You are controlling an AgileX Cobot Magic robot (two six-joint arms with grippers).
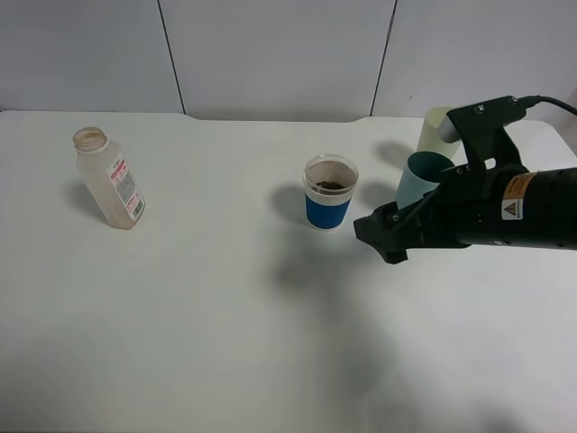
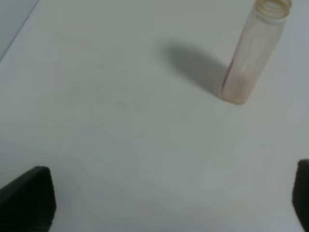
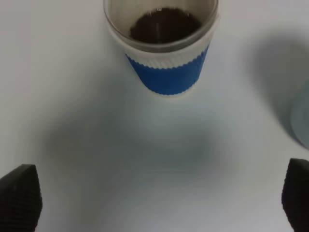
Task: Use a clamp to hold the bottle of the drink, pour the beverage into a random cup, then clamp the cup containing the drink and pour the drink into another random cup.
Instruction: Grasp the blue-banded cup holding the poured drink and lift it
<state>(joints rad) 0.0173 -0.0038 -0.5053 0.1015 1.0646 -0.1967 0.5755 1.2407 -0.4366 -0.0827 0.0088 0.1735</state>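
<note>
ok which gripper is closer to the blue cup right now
Right. The right gripper is close beside the blue cup, open, facing it. The left gripper is outside the high view, facing the bottle far across the table.

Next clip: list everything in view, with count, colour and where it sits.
bottle: 1, translucent, red-and-white label, uncapped, upright at table's left
blue cup: 1, blue band, white ribbing, clear rim, table centre
drink: 1, dark brown, low in the blue cup
teal cup: 1, pale teal, right of the blue cup
yellow-green cup: 1, pale, behind the teal cup
table: 1, white
right gripper: 1, black, open, empty, facing the blue cup
left gripper: 1, black, open, empty
</note>
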